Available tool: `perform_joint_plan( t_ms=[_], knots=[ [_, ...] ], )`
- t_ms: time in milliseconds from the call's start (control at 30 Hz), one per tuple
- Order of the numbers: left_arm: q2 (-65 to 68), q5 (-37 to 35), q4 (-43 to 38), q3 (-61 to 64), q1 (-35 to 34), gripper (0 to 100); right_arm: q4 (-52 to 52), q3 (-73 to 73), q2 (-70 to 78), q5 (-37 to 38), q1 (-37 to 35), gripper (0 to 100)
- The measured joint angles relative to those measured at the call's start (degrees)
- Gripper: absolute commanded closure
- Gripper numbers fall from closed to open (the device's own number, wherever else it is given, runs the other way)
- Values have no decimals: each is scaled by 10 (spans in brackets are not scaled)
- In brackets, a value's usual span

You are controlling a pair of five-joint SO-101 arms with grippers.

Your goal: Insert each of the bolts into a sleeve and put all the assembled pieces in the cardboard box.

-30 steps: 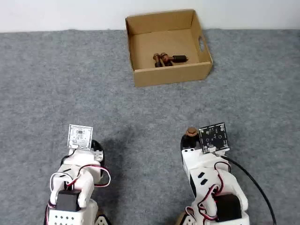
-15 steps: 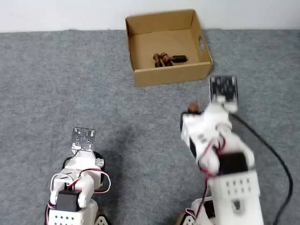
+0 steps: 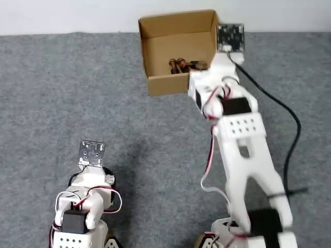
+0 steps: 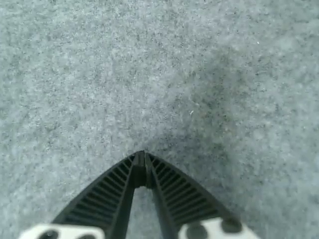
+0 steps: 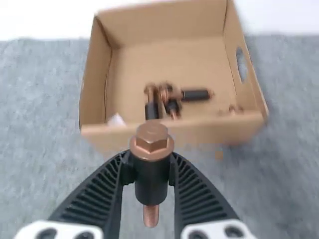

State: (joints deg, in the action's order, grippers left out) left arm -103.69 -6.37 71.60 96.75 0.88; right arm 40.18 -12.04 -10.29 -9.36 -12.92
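Right gripper (image 5: pixel 149 167) is clamped on a sleeved bolt (image 5: pixel 151 142), right at the cardboard box (image 5: pixel 172 130)'s near wall. Assembled pieces (image 5: pixel 167 99) lie inside the box. Left gripper (image 4: pixel 142 162), fingers together, sits well away from it.

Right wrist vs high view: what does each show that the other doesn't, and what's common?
Right wrist: the right tool shut on an assembled bolt and sleeve, copper hex head up, bolt tip poking out below the black sleeve.
High: the left arm parked near the front, the right arm stretched to the cardboard box, its black cable trailing.
Both: the box, open, with assembled pieces lying inside, on grey carpet.
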Motion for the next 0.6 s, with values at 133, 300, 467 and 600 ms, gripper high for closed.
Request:
perform_joint_plan(
  t_ms=[133,300,467,600],
  knots=[
    [0,0,0,0,0,994,-45,86,100,8,0,991],
    [0,0,0,0,0,994,-82,193,222,56,0,991],
    [0,0,0,0,0,994,-90,280,326,90,0,991],
    [0,0,0,0,0,994,-90,333,395,109,0,991]
  ],
)
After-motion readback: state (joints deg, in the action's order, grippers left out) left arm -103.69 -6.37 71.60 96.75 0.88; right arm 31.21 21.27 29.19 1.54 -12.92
